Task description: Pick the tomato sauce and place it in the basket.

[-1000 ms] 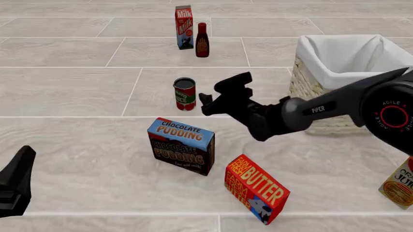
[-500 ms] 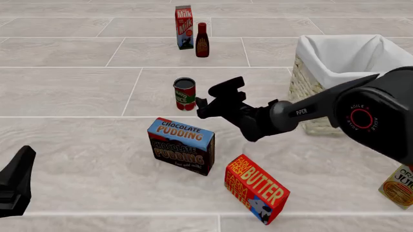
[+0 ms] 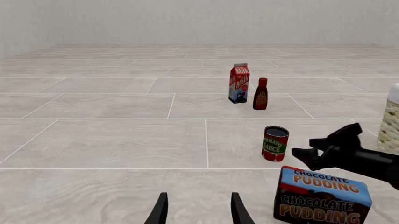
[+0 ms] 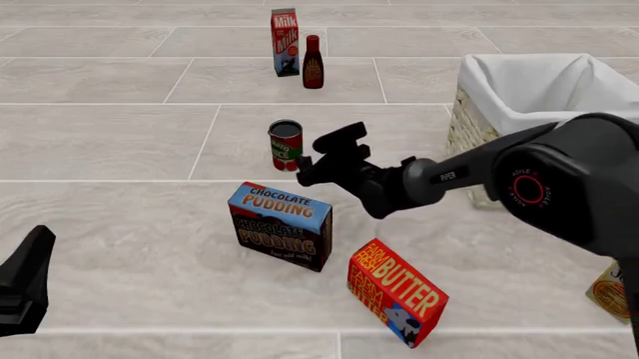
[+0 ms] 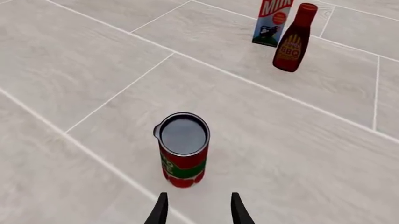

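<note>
Black right end effector [image 4: 317, 155] (open) — empty, beside tomato sauce [image 4: 286, 145]

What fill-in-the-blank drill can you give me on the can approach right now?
1. The right gripper is ____, its fingers not yet around the tomato sauce.
2. The tomato sauce stands ____ on the floor.
3. The basket contains ____ can.
4. The carton beside the BBQ bottle reads ____.

Answers: open; upright; no; Milk

Matte black right arm [image 4: 469, 168] bearing white "PIPER" lettering, a red ring with "AGILE" on its round joint; 2 slim black fingertips [image 5: 160, 210].
</note>
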You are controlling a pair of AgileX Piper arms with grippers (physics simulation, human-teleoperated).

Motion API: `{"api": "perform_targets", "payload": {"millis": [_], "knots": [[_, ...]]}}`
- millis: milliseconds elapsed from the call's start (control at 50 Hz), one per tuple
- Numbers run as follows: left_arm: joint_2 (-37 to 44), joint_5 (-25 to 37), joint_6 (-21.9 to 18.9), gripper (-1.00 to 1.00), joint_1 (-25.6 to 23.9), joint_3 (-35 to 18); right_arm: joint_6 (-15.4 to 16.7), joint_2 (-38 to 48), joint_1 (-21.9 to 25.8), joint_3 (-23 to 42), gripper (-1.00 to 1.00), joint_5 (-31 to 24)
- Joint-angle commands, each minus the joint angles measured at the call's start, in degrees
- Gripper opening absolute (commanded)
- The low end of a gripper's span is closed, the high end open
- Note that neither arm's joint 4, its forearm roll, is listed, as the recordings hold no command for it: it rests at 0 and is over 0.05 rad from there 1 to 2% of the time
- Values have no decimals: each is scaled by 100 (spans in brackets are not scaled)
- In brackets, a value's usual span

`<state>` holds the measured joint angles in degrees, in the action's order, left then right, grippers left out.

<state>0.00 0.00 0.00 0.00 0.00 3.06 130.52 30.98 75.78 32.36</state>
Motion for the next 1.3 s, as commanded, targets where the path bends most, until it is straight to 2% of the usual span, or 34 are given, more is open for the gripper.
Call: {"api": "perform_targets", "payload": {"millis": [20, 620, 1300], "knots": [[0, 0, 0, 100, 0, 0, 29, 165, -1, 286, 100, -139], [0, 0, 0, 100, 0, 0, 32, 591, 119, 954, 100, -515], [0, 0, 0, 100, 0, 0, -104, 973, 178, 1406, 100, -727]]}}
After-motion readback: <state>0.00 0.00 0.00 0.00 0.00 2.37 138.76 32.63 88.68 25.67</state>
